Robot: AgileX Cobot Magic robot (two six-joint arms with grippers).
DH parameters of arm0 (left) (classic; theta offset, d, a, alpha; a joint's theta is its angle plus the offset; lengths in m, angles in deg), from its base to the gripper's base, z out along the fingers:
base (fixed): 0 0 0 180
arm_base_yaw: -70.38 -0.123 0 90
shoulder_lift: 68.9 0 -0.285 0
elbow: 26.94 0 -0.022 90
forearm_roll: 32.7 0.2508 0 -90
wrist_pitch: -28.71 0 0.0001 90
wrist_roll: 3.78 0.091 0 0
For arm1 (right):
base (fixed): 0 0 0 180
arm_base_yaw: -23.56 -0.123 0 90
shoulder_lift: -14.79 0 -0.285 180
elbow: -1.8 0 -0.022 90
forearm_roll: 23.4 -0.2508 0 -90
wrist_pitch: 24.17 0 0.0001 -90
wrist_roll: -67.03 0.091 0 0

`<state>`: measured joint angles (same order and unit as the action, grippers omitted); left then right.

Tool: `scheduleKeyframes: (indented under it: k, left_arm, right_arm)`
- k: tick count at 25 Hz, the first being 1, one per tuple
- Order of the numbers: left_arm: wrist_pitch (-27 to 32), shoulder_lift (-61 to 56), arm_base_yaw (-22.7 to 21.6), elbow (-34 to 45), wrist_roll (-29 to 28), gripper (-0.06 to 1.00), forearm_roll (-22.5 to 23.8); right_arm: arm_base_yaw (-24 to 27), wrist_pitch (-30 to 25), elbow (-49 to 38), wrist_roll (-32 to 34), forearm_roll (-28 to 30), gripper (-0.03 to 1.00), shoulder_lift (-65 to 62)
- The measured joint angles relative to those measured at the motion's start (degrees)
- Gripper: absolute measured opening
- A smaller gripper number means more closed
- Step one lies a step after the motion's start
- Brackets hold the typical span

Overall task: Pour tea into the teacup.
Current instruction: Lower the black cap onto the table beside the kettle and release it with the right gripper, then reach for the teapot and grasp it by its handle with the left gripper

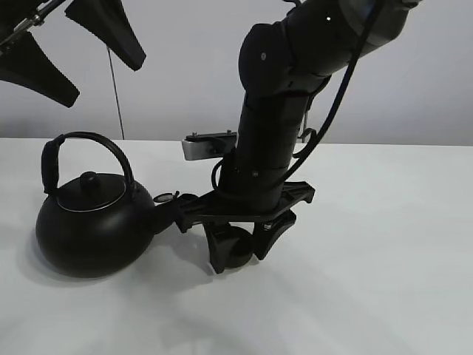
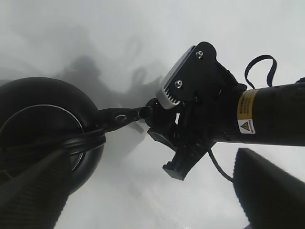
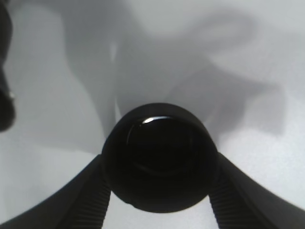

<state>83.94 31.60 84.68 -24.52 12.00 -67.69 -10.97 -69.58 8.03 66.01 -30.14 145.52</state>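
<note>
The black kettle (image 1: 92, 229) with an arched handle stands on the white table at the left, its spout (image 1: 166, 214) pointing right. It also shows in the left wrist view (image 2: 43, 124). The small black teacup (image 1: 236, 257) is just right of the spout, down at the table surface. My right gripper (image 1: 242, 255) is shut on the teacup, with a finger pressed on each side. The right wrist view shows the teacup (image 3: 159, 157) from above between the fingers (image 3: 86, 200). My left gripper (image 1: 106, 81) is open and empty, high above the kettle.
The white table (image 1: 384, 244) runs to a grey wall at the back. The right arm (image 1: 270, 133) comes down over the table's middle, close to the kettle's spout, with a silver camera bracket (image 1: 203, 148) and a loose cable (image 1: 332, 111).
</note>
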Motion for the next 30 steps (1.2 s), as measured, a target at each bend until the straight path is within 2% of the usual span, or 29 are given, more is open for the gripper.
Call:
scheduleKeyframes:
  k: [10,15,22,27,30]
  left_arm:
    - [0.00,0.00,0.00,0.00,0.00,0.66,0.00]
    - [0.00,0.00,0.00,0.00,0.00,0.66,0.00]
    - [0.00,0.00,0.00,0.00,0.00,0.66,0.00]
    - [0.00,0.00,0.00,0.00,0.00,0.66,0.00]
    - [0.00,0.00,0.00,0.00,0.00,0.66,0.00]
  right_arm:
    - [0.00,-0.01,0.28,1.02,0.07,0.41,0.60]
    - [0.00,-1.43,0.28,1.02,0.07,0.57,0.24]
    - [0.00,-1.60,0.28,1.89,0.59,0.59,-3.52]
    - [0.38,-4.33,0.28,5.06,6.36,0.59,-7.62]
    - [2.31,-6.56,0.28,7.92,10.95,0.59,-9.07]
